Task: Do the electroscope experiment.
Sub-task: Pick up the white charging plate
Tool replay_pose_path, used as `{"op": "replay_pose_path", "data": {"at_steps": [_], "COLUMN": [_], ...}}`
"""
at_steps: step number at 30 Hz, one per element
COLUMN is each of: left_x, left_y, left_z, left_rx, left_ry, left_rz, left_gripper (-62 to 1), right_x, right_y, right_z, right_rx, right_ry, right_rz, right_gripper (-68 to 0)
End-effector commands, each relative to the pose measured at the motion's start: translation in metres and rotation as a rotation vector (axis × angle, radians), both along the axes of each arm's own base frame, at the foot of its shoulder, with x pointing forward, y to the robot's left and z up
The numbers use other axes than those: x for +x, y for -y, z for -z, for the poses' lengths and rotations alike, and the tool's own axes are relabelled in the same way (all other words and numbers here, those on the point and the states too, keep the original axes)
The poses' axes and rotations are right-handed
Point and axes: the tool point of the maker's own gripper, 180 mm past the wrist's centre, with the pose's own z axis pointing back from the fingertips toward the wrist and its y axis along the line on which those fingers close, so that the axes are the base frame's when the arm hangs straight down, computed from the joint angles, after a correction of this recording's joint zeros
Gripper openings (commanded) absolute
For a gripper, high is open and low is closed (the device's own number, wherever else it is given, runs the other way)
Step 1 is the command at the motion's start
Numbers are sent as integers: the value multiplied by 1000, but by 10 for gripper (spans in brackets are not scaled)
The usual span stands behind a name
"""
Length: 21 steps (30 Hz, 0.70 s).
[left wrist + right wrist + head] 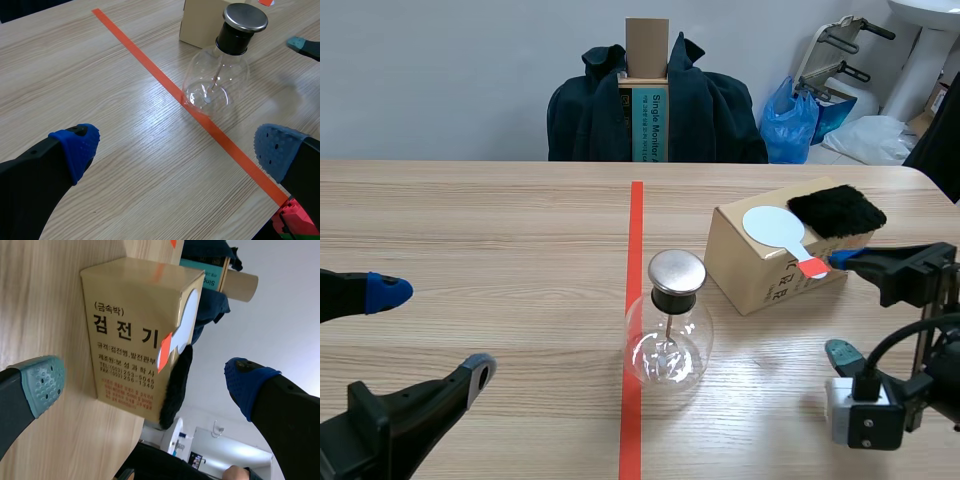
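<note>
My left gripper (430,330) hangs wide open over the table's (470,220) near left corner, holding nothing. One glass electroscope flask (668,350) stands mid-table on the red tape line (636,215), steel cap (677,270) on, a thin rod (669,330) hanging inside. Toward the right edge sits one shut cardboard box (745,275). One white disc paddle (773,226) and one black fur pad (837,211) lie on top. My right gripper (840,307), wide open too, faces the box. Its wrist view best shows the box's large lettered face.
</note>
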Motion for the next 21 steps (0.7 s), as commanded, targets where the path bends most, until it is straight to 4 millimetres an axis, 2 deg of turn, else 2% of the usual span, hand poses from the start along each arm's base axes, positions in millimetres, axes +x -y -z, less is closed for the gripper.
{"op": "replay_pose_path", "data": {"at_steps": [1,6,11,17,21], "left_x": [1,1,1,1,1], "left_y": [5,5,5,5,5], "left_z": [-5,-5,-5,-5,-5], "left_rx": [-24,-24,-24,-24,-24], "left_ry": [16,16,16,16,16], "left_rz": [5,5,5,6,6], "left_gripper": [14,14,14,14,14], "right_x": [17,39,52,51,48], "right_y": [7,12,9,-4,-13], "right_z": [-9,-3,-2,2,-4], "right_rx": [-21,-30,-23,3,34], "right_ry": [42,45,49,34,52], "right_rz": [-4,3,-1,-44,-95], "right_gripper": [4,4,4,4,4]}}
